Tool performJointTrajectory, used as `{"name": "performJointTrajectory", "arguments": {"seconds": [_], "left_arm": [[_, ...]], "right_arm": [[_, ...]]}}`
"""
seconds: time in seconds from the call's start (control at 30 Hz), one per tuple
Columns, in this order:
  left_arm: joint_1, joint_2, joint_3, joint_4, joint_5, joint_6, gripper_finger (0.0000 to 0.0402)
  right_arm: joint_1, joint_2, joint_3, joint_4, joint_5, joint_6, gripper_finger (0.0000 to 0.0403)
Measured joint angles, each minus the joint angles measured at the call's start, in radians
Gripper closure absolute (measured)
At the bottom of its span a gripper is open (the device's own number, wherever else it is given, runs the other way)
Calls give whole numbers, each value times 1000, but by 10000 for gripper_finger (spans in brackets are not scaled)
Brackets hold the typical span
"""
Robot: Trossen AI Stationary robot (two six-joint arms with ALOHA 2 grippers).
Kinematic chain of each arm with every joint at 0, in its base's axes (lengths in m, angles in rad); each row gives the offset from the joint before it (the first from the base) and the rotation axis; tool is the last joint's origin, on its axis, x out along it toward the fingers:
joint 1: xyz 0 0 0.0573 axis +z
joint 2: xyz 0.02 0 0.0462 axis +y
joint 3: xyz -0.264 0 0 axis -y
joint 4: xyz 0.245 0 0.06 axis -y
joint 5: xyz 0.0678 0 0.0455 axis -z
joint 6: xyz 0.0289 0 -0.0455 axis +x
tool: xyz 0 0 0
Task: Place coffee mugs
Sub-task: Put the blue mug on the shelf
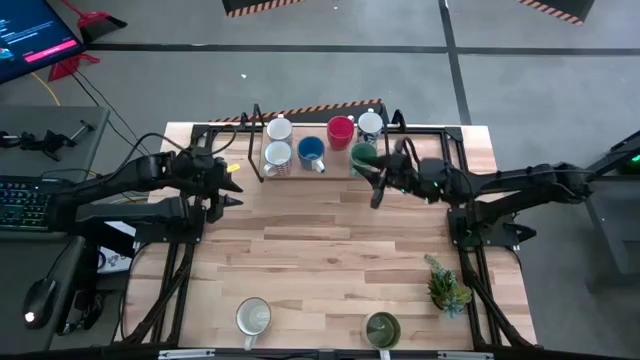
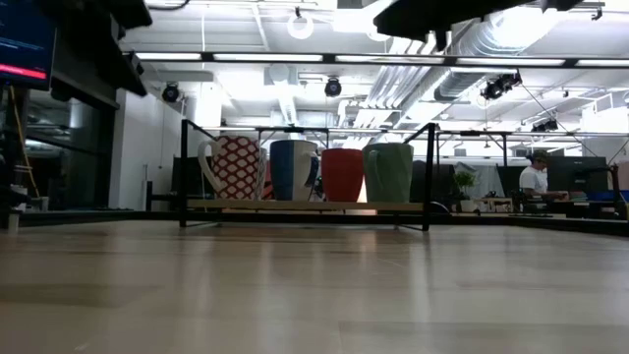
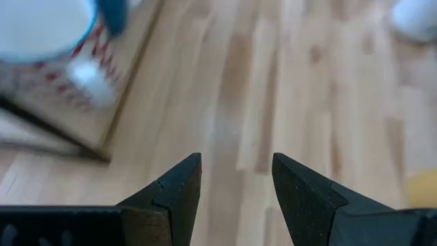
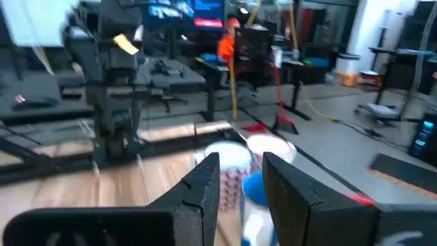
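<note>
High view: six mugs grouped in the black rack (image 1: 262,150) at the far edge of the worktop (image 1: 330,250) — two white mugs (image 1: 278,142) at its left end, then blue mug (image 1: 311,152), red mug (image 1: 340,131), another white mug (image 1: 370,124) and teal mug (image 1: 363,156). Two left outside the rack at the near edge: a cream mug (image 1: 253,318) toward the left arm's side, an olive mug (image 1: 382,328) toward the right arm's side, just beside the potted plant (image 1: 446,286). Left hand (image 1: 226,187) spread and empty, off the rack's left end. Right hand (image 1: 377,180) spread and empty, just in front of the teal mug. Both loose mugs well apart from both hands, back toward the near edge; cream mug judged nearer the left arm, olive mug nearer the right. No upright long axis to judge from above — handles pointing toward the near edge.

Low view: patterned white, blue, red and teal mugs upright in a row in the rack. Hands partly in sight at the top edge.

Left wrist view: fingers (image 3: 176,191) apart over bare worktop, nothing between.

Right wrist view: fingers (image 4: 205,184) apart, rack mugs beyond.

No readable brand or writing anywhere.
</note>
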Motion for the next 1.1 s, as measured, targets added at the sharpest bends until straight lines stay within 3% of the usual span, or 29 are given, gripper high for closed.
{"name": "performJointTrajectory", "arguments": {"seconds": [0.1, 0.23, 0.37, 0.57, 0.77, 0.93, 1.1], "left_arm": [[-68, -24, -9, 42, 6, -47, 232], [-148, -43, -85, 241, 12, -78, 232], [-206, -21, -199, 452, 11, -167, 232], [-265, 28, -358, 718, 11, -236, 232], [-279, 65, -409, 942, 11, -210, 232], [-290, 105, -422, 1101, 8, -180, 232], [-304, 169, -422, 1128, 9, -212, 232]], "right_arm": [[-83, 60, 42, 43, -120, 0, 306], [-165, 194, 142, 47, -262, 0, 306], [-205, 339, 287, -10, -330, 0, 306], [-266, 520, 568, -261, -332, 6, 306], [-337, 656, 834, -558, -338, 26, 306], [-360, 741, 996, -727, -453, -1, 306], [-382, 805, 1139, -873, -568, -69, 306]]}}
